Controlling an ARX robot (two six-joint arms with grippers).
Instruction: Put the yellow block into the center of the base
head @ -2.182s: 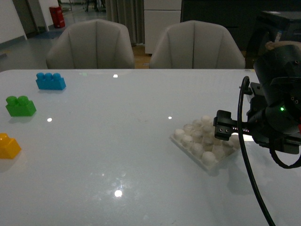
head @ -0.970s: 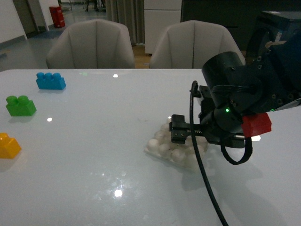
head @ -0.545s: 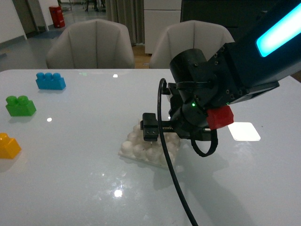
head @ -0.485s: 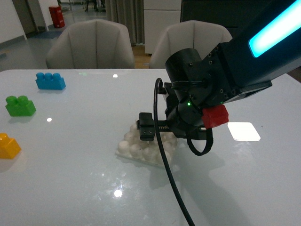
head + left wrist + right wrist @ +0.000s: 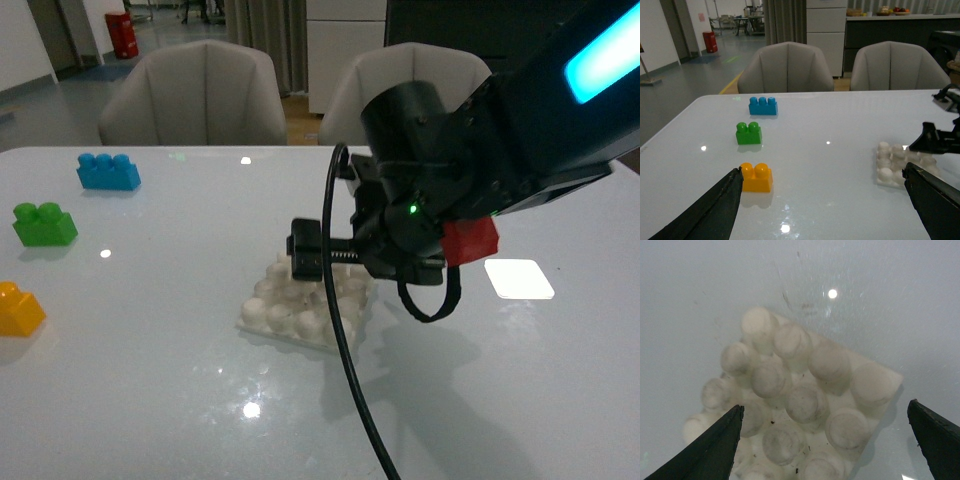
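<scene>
Base (image 5: 300,312) lies flat near the centre of the table (image 5: 150,410), studs up, within reach of both arms. Right gripper (image 5: 825,407) hangs directly above it, jaws spread wide and empty; it probably does not touch the base, though the view is unclear. Yellow block (image 5: 756,177) rests at the table's left, well apart from the base, ungripped. Left gripper (image 5: 821,172) faces it, jaws wide, evidently placed to fetch it.

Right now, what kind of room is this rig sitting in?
Probably an office or lab common area rather than a home: a glossy white table with two grey padded chairs pulled up to it, and what looks like a red fire extinguisher standing on the bare grey floor behind.
</scene>
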